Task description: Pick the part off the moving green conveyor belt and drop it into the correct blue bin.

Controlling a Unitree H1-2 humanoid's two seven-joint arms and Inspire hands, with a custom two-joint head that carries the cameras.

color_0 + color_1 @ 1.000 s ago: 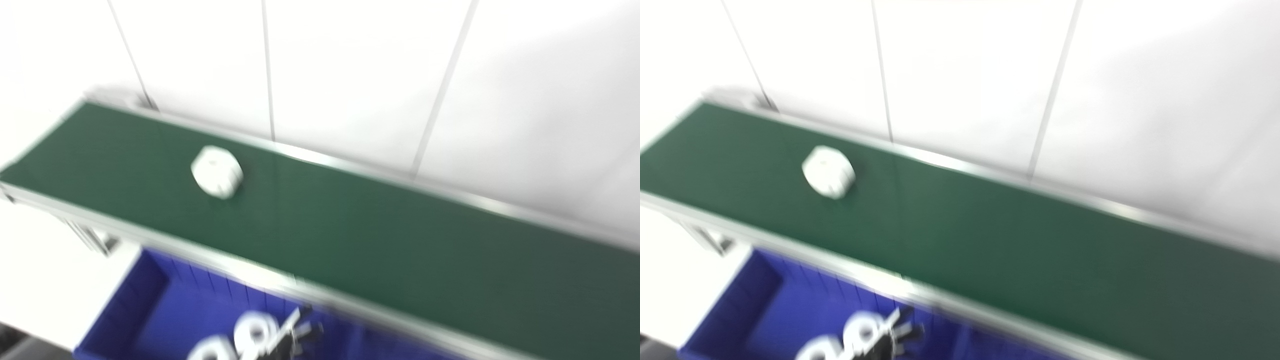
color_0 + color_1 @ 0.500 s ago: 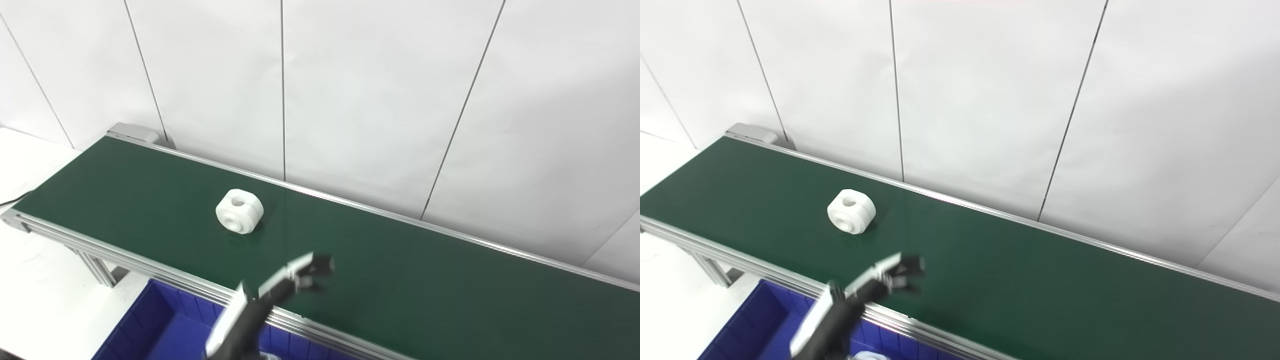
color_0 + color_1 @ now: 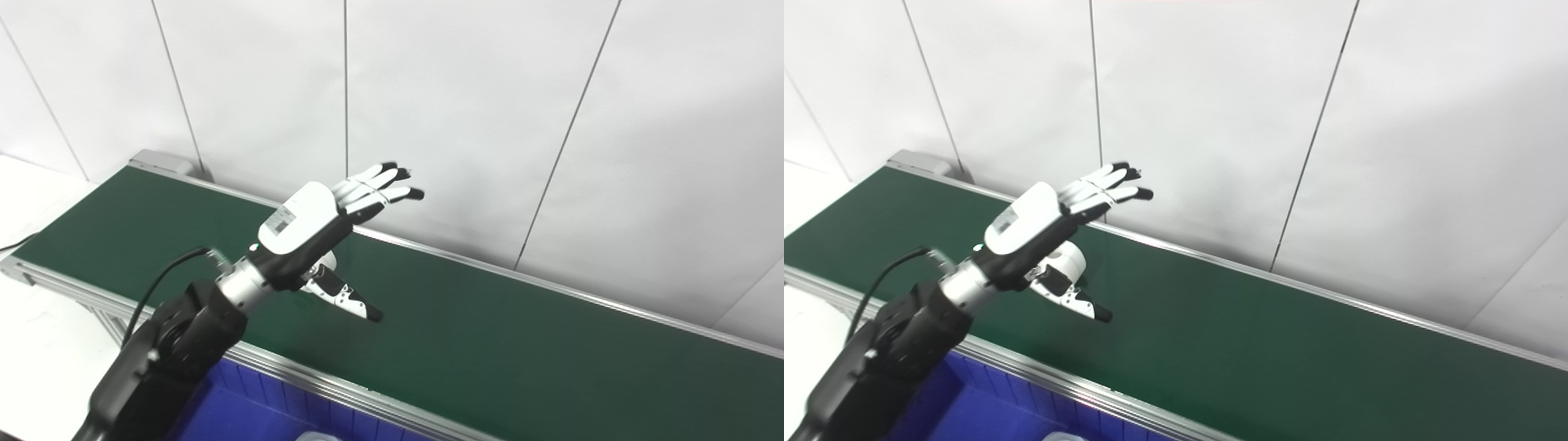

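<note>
- Reach step: the left robot hand [image 3: 318, 223] hovers released, fingers spread, over the white ring-shaped part [image 3: 1067, 262] on the green conveyor belt [image 3: 490, 343].
- Next, I judge: lower and close around it.
- Blue bin [image 3: 245, 416] sits below the belt's near edge.

Behind my work stands a white panelled wall [image 3: 465, 110] with thin dark seams. At the far left lies a white tabletop [image 3: 27, 184], and a thin black cable [image 3: 11, 246] crosses it.
</note>
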